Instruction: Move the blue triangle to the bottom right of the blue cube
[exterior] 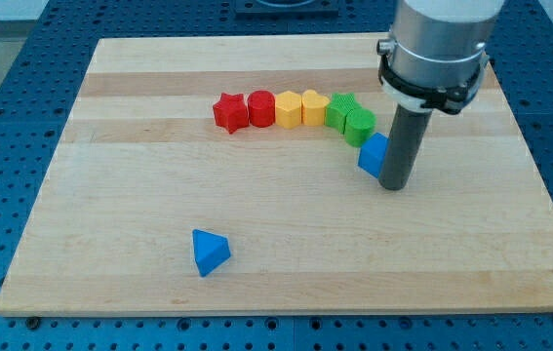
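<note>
The blue triangle point(209, 252) lies alone on the wooden board point(110, 195), at the view's lower left of centre. The blue cube point(373, 153) sits right of centre, at the lower end of a curved row of blocks. My tip point(396, 185) rests on the board right next to the blue cube, on its right side, touching or nearly touching it. The tip is far from the blue triangle, up and to the view's right of it.
A curved row runs from the left toward the blue cube: a red star point(229, 112), a red block point(260, 107), a yellow block point(288, 108), a yellow heart point(314, 106), a green block point(340, 110) and a second green block point(359, 127).
</note>
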`<action>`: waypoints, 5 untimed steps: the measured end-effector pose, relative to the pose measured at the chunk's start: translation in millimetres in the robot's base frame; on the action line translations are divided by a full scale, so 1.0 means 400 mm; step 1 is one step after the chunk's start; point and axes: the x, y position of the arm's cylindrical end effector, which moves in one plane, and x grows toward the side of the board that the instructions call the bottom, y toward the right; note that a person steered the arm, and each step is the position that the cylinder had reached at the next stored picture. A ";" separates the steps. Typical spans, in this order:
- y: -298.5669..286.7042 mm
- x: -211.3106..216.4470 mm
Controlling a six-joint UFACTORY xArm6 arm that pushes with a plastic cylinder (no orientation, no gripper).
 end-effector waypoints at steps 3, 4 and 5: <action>-0.012 -0.031; -0.071 0.020; -0.213 0.069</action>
